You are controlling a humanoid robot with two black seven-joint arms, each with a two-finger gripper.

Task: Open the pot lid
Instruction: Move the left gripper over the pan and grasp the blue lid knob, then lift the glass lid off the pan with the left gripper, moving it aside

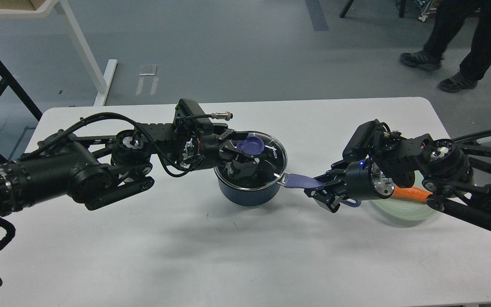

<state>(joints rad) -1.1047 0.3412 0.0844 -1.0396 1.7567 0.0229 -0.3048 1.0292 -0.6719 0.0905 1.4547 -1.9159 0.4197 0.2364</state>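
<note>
One marking is legible: the word "KNOX" in white capital letters, printed on the clear glass of the pot lid (274, 152) near its right rim. The lettering runs vertically along the rim. No other readable text, number or sign observed.
</note>
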